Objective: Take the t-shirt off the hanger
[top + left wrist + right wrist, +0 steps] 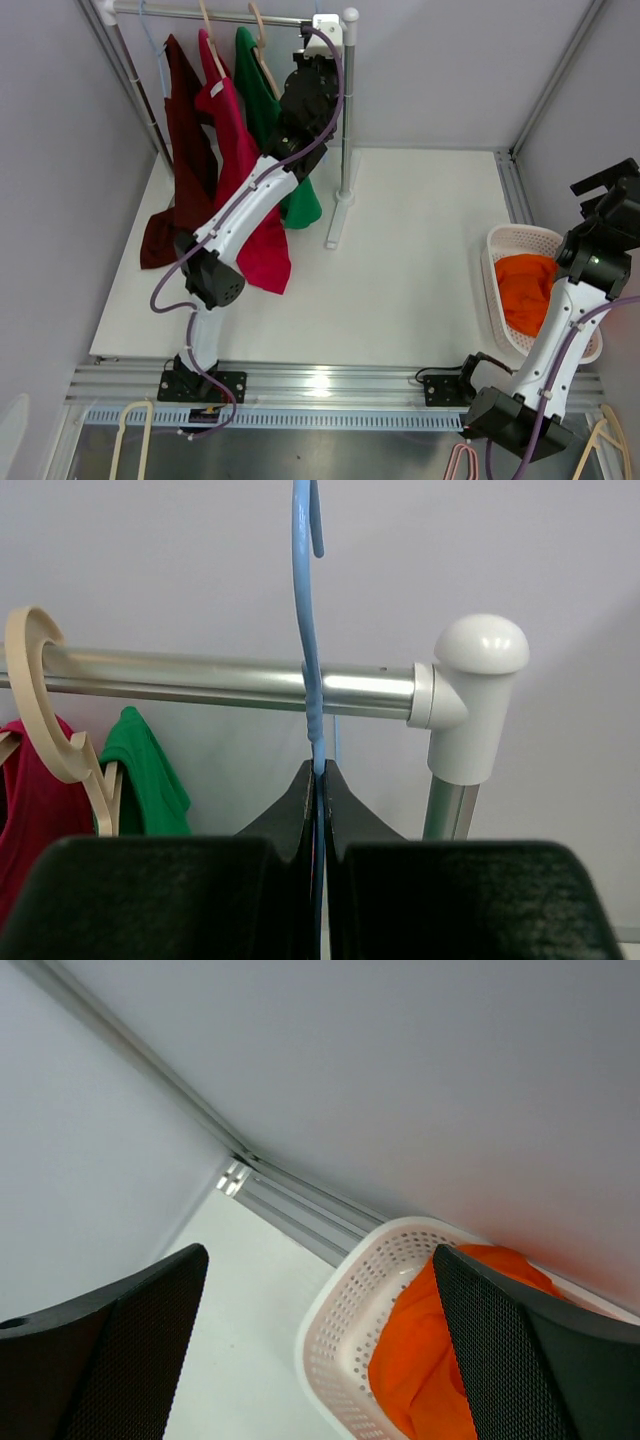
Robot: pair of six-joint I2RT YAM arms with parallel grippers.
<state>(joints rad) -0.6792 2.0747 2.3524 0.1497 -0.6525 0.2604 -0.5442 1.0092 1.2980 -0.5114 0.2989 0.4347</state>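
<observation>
Inside left claw (320,785), blue hanger (303,600)

From above and behind, the top view takes in the whole table (420,260). The left wrist view sits close below the rail (200,680) and hanger (305,630), facing the wall (150,560). The right wrist view looks obliquely over the basket (340,1330). The top view shows rail and basket too.

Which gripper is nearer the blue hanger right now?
Left. The left gripper has its fingers shut on the blue hanger just below the rail; the right gripper stands open near the basket, on the opposite side.
</observation>
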